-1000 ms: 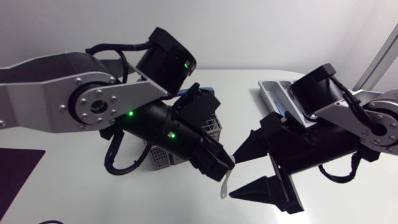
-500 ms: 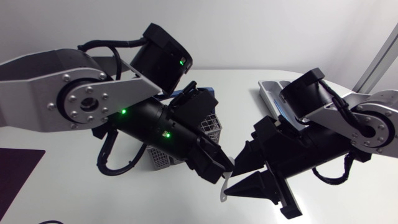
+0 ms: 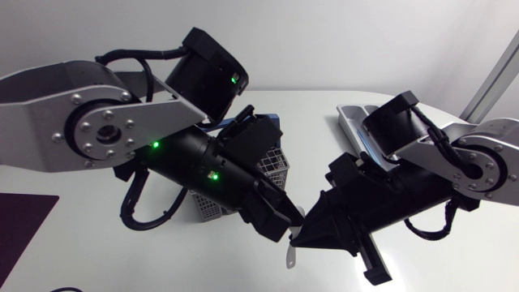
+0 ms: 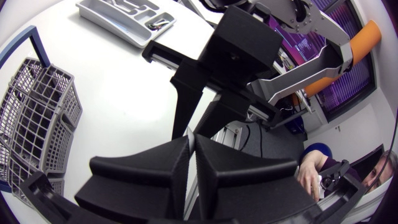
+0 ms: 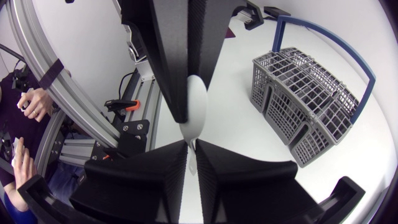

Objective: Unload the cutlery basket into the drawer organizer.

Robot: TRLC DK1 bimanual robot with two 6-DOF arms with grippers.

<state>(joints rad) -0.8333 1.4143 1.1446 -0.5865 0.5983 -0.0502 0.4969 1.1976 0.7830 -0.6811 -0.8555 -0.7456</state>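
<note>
Above the table's middle my two grippers meet tip to tip. A white plastic spoon [image 3: 292, 253] [image 5: 196, 102] sits between them. My left gripper [image 3: 290, 221] [image 4: 191, 155] is shut on it, with the spoon's bowl between its fingers in the right wrist view. My right gripper [image 3: 303, 236] [image 5: 191, 159] is shut on the spoon's narrow neck. The grey cutlery basket [image 3: 272, 167] [image 4: 37, 118] [image 5: 305, 106] with a blue handle stands under my left arm. The grey drawer organizer [image 3: 351, 120] [image 4: 93, 11] lies at the back right behind my right arm, with some cutlery in it.
My two arms hide most of the middle of the white table [image 3: 97, 243]. A dark mat [image 3: 20, 223] lies at the front left edge.
My right gripper has moved in toward the left gripper, and its wide-open fingers have shut on the spoon. The left arm has shifted slightly and still holds the spoon.
</note>
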